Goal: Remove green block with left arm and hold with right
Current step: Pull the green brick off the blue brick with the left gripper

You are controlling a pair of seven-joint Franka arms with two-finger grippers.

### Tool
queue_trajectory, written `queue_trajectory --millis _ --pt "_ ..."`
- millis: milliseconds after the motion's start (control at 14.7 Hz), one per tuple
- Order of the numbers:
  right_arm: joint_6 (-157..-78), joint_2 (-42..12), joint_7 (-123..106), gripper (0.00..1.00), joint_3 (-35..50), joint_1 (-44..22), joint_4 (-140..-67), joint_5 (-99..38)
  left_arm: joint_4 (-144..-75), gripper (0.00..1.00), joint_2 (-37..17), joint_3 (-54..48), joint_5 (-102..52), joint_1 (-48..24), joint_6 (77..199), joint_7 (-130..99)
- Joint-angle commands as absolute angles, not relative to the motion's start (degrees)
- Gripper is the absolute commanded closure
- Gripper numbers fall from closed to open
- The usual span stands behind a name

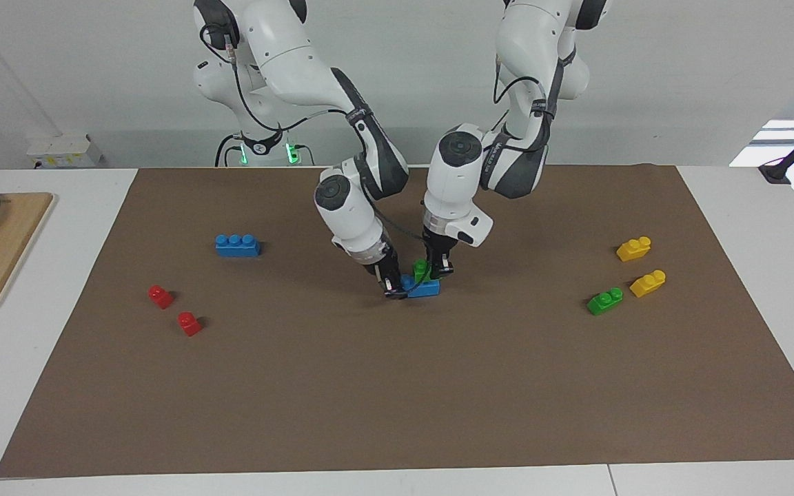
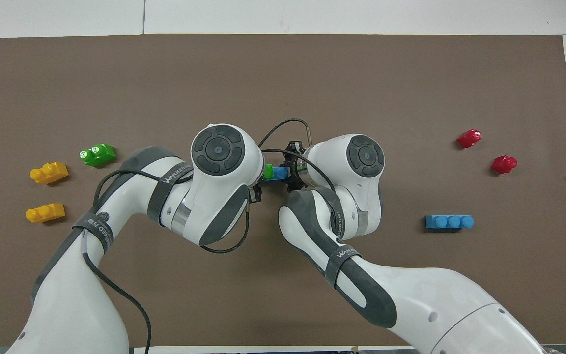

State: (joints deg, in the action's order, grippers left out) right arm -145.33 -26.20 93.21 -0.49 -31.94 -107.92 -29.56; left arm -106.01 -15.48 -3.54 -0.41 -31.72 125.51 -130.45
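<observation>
- Landmark: blue brick (image 1: pixel 423 287) at mid-mat (image 1: pixel 397 413), with the green block (image 1: pixel 422 268) stacked on its end toward the left arm.
- Left gripper (image 1: pixel 440 267) stands upright over the stack, fingers down around the green block. They look closed on it, but contact is partly hidden by the wrist.
- Right gripper (image 1: pixel 393 289) leans in at the blue brick's other end, fingertips at the brick's level. It appears to clamp that end, and the fingers are stopped partly open by the brick.
- Risk 1: if the right gripper's hold on the blue brick is shallow, an upward pull from the left arm likely lifts the whole stack instead of parting the studs.
- Risk 2: a pull off the vertical could pivot the blue brick out of the right gripper, since that gripper holds only one end.
- Risk 3: the left gripper's purchase on the small green block looks slight, so the fingers may slip off the smooth plastic.
- Risk 4: the two wrists sit just beside each other over the stack. A sideways jerk at release could knock them together.
- Other bricks (second blue brick (image 1: pixel 237 245), red pair (image 1: pixel 160 296), yellow pair (image 1: pixel 633 249), second green brick (image 1: pixel 604 301)) lie well apart from the stack and look unlikely to interfere.
- Writing: grey arm bands read "WANJEED" in the overhead view; the smaller text beneath is illegible.
</observation>
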Motion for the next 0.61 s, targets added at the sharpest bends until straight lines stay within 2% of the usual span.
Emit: queue_trajectory --millis 0,339,543 --pt "-147.1 -26.7 92.5 1.00 -0.2 -31.3 -108.3 -30.4 -106.8 0.84 -11.1 -3.7 -2.3 -29.7 120.2 -125.3" --pt "-147.1 -26.6 92.5 1.00 -0.3 -31.6 -107.8 -30.3 -107.7 0.84 -2.5 -3.6 -6.8 -21.1 106.8 -107.1" --pt "-147.0 -26.5 92.5 1.00 -0.3 -31.4 -106.7 -30.2 -113.1 0.84 4.9 -3.6 -8.7 -12.6 104.0 -92.6"
